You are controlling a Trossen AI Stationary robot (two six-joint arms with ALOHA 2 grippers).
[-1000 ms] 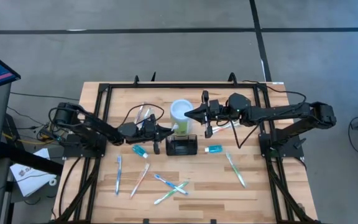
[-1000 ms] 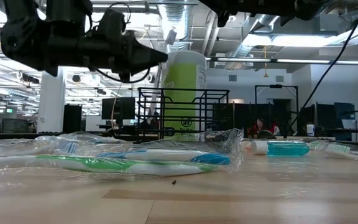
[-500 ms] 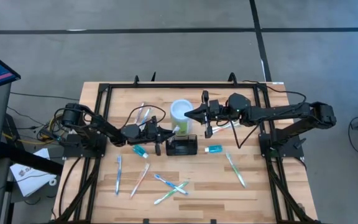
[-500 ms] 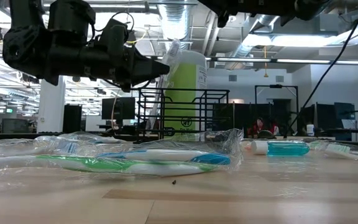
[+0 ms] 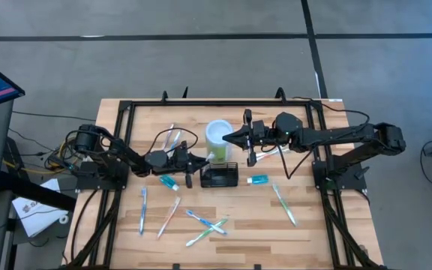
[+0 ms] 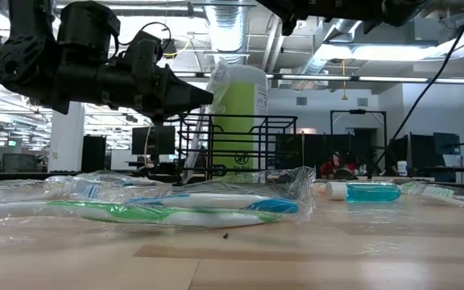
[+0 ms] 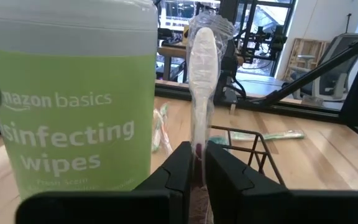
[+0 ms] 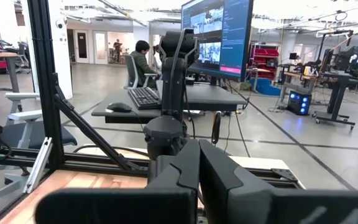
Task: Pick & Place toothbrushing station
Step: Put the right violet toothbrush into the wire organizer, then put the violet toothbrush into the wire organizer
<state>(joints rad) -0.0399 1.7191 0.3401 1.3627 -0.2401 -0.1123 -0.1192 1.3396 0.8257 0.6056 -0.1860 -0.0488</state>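
Note:
My left gripper (image 5: pixel 203 160) (image 7: pixel 196 167) hovers just left of the toothbrushing station (image 5: pixel 218 177) (image 6: pixel 236 145), a small black wire caddy that stands on the table. It is shut on a white toothbrush in clear wrap (image 7: pixel 202 68) (image 6: pixel 220 71). Right behind the caddy stands a lime-green wipes canister (image 5: pixel 217 135) (image 7: pixel 73 118). My right gripper (image 5: pixel 226 137) (image 8: pixel 197 163) hangs shut and empty high above the canister, pointing toward the table's left. My left gripper pinches the wrapped toothbrush's handle (image 7: pixel 196 148) between its two fingers. The fingers come in level from the table's left. The brush rises past the fingertips with its head (image 7: pixel 202 43) uppermost, lifted clear of the table and close beside the canister.
Several wrapped toothbrushes lie on the near half of the table (image 5: pixel 142 208) (image 5: pixel 169 216) (image 5: pixel 205 223) (image 5: pixel 285 204), some right in front of the low camera (image 6: pixel 192 205). Two teal toothpaste tubes (image 5: pixel 169 181) (image 5: pixel 258 180) flank the caddy. A black frame (image 5: pixel 126 112) borders the table.
My left gripper has sunk a little with the toothbrush, whose head now stands lower against the canister. The right arm has kept still.

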